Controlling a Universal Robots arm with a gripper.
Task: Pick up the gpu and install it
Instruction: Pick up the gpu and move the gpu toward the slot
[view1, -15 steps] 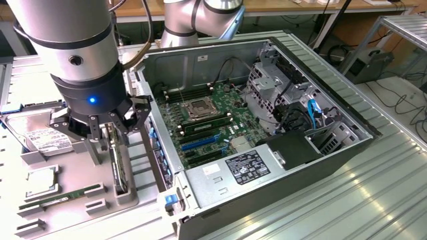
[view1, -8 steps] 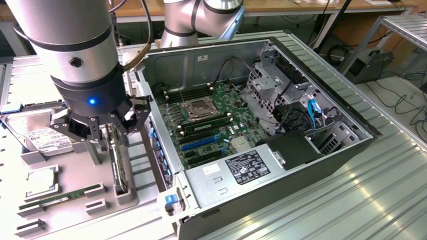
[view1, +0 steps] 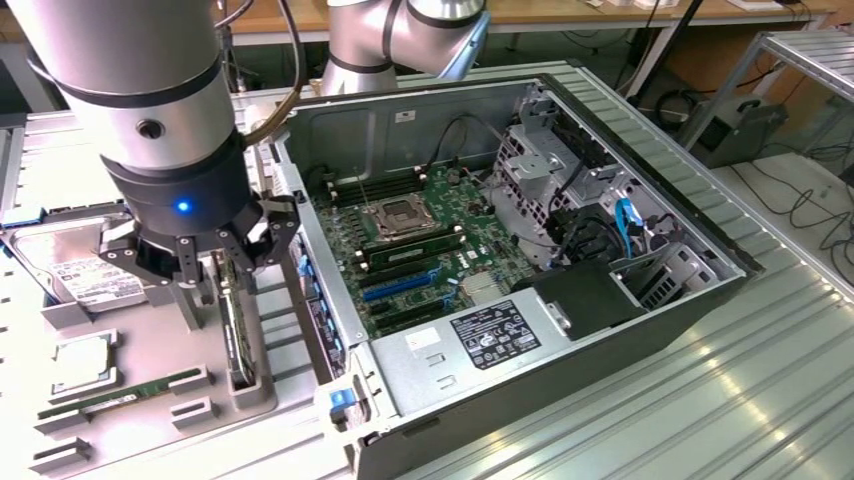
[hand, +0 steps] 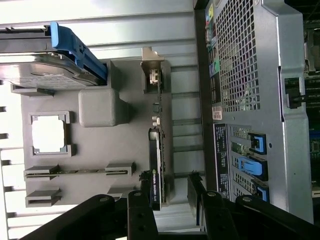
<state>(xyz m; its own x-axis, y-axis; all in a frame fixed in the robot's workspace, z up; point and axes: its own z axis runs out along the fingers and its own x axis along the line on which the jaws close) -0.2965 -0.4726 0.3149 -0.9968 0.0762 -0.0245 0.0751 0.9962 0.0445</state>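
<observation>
The gpu (view1: 238, 335) stands on its edge in a slot of the grey parts tray (view1: 147, 340), just beside the open computer case (view1: 534, 250). In the wrist view the gpu (hand: 157, 150) shows edge-on as a thin dark card, with its silver bracket at the far end. My gripper (view1: 214, 285) hangs directly over the card, open, and nothing is held. In the wrist view the gripper (hand: 172, 212) has its black fingers (hand: 142, 217) either side of the card's near end and above it.
The tray also holds a hard drive (view1: 80, 270), a square processor (view1: 83, 362) and a green memory stick (view1: 120, 392). Inside the case lies the motherboard (view1: 414, 240) with blue card slots (view1: 400, 285). The case's rear wall (hand: 250, 75) stands close alongside the gpu.
</observation>
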